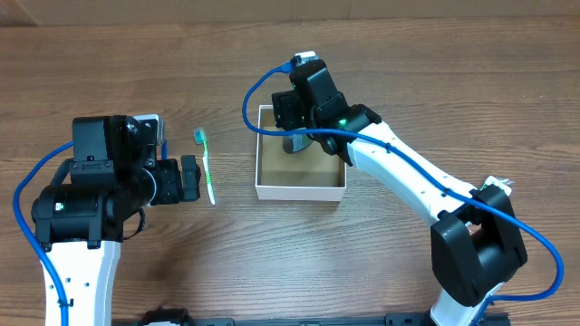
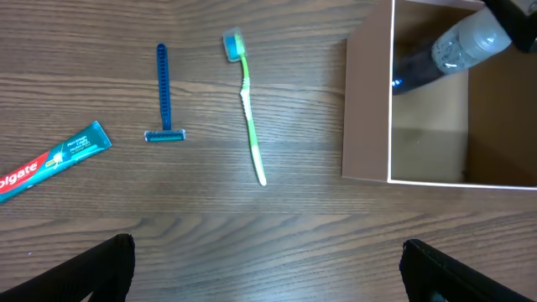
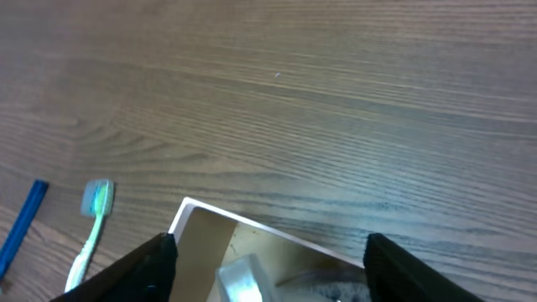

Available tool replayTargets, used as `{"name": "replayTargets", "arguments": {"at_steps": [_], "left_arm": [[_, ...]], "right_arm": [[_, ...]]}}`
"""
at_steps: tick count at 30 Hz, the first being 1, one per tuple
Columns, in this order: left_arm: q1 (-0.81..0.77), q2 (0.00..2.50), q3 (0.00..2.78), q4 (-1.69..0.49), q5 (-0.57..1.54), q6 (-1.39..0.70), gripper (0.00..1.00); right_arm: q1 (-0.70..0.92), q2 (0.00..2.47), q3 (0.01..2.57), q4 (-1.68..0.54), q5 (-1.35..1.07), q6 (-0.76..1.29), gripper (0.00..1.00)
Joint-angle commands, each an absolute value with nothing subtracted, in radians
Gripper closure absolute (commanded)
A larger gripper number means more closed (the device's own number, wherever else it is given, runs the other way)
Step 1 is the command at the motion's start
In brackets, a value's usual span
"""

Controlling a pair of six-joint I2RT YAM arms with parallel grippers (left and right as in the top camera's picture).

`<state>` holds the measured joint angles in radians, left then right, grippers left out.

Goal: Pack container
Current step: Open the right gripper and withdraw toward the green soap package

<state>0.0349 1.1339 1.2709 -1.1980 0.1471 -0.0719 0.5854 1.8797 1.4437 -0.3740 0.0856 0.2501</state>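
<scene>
The left gripper point(image 2: 267, 245) hung over the wooden table point(image 2: 277, 214) with its fingers spread wide and nothing between them. Just beyond it lay a green toothbrush point(image 2: 250, 117), with a blue razor point(image 2: 163, 92) beside that and a toothpaste tube point(image 2: 54, 159) further out. The container point(image 2: 367, 109) sat on the table near the toothbrush, on its other side. The right gripper point(image 3: 270, 243) hovered over the box's far end, fingers parted wide, and a small bottle point(image 2: 457, 50) lay below them inside the box
</scene>
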Motion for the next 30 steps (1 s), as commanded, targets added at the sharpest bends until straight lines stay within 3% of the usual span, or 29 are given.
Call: {"name": "replayTargets", "arguments": {"at_steps": [1,7,11,15,19,30], "left_arm": [[0.039,1.139,1.296,-1.198,0.170,-0.056,0.00],[0.039,1.139,1.296,-1.196,0.170,-0.056,0.00],[0.039,1.139,1.296,-1.196,0.170,-0.056,0.00],[0.039,1.139,1.296,-1.195,0.170,-0.056,0.00],[0.039,1.139,1.296,-1.196,0.170,-0.056,0.00],[0.039,1.139,1.296,-1.196,0.170,-0.057,0.00]], "right_arm": [[0.583,1.770,1.468,-0.377,0.138,0.229,0.23],[0.496,1.563,1.468,-0.470,0.297,0.314,0.09],[0.332,1.439,1.468,-0.719,0.298,0.530,0.00],[0.124,1.384,1.467,-1.024,0.294,0.690,0.00],[-0.059,1.385,1.464,-1.218,0.268,0.693,0.00],[-0.373,1.512,1.251,-1.164,0.233,0.681,0.00]]}}
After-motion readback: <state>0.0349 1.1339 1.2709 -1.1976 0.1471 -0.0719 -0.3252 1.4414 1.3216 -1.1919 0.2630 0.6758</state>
